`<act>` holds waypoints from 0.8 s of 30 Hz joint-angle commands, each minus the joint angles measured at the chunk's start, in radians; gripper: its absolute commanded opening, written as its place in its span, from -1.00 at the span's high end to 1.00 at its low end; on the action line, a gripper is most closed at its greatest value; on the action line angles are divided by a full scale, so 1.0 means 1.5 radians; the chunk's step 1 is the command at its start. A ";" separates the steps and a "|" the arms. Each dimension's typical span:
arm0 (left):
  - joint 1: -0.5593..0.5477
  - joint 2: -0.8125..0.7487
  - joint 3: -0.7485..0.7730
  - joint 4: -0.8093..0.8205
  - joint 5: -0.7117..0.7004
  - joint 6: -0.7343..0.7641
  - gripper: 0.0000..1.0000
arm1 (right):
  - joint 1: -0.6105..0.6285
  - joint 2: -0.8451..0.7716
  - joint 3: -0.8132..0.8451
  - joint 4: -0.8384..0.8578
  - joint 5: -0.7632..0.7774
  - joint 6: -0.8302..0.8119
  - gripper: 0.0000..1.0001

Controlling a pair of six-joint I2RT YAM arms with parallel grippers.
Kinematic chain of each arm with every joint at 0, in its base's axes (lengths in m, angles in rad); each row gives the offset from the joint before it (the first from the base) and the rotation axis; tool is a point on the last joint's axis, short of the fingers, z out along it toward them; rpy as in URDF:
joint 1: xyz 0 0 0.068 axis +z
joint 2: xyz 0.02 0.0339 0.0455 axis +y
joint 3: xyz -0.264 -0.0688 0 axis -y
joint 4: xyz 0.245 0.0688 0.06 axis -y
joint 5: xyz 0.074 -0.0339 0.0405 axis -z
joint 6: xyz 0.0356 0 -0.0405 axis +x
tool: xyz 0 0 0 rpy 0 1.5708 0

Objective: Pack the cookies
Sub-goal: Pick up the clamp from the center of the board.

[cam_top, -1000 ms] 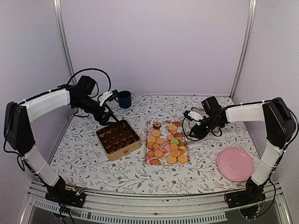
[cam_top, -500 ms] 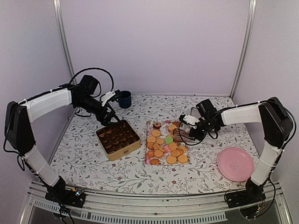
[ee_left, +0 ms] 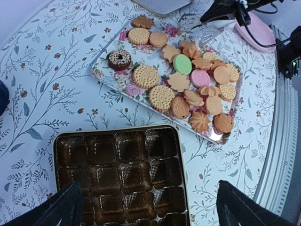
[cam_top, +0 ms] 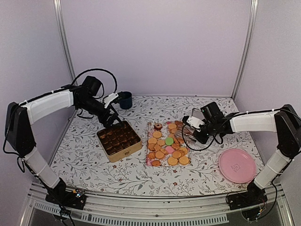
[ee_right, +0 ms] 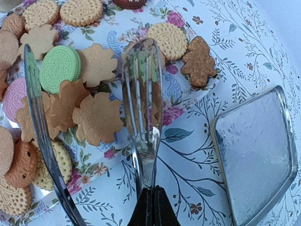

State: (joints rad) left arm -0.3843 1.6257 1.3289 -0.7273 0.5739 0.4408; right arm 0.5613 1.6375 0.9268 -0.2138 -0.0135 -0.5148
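Right fingers (ee_right: 150, 209) clamped on tongs (ee_right: 143, 94), cookies (ee_right: 96, 117) just ahead; left fingers (ee_left: 66, 207) wide. Cookies likely light, brittle: pinch across edges, gently.

No text, brand or number is legible in any view; the pink plate (cam_top: 237, 165), nearer the bases and rightward of the right gripper (ee_right: 151, 203), carries a faint central mark, too small to read.

Left arm (cam_top: 47, 104): white shell, black joints.
Right arm (cam_top: 254, 121): same white and black.
Cable (cam_top: 95, 70): black loop, 10 o'clock.
Left gripper (ee_left: 148, 205): black jaws.
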 commanded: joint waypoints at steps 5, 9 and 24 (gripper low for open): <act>-0.072 0.001 0.038 0.002 0.082 0.012 -0.98 | 0.076 -0.079 -0.017 0.029 0.117 0.058 1.00; -0.127 0.035 0.089 -0.004 0.129 0.028 -0.98 | 0.145 -0.107 -0.017 0.049 0.166 0.094 1.00; -0.217 0.071 0.113 -0.046 0.171 0.120 -0.60 | 0.281 -0.060 0.094 0.043 0.224 0.132 1.00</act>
State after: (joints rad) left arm -0.6823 1.7504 1.5120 -0.7616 0.8082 0.5575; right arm 0.9558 1.5135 1.0161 -0.1631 0.2897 -0.3397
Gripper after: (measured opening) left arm 0.831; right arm 0.008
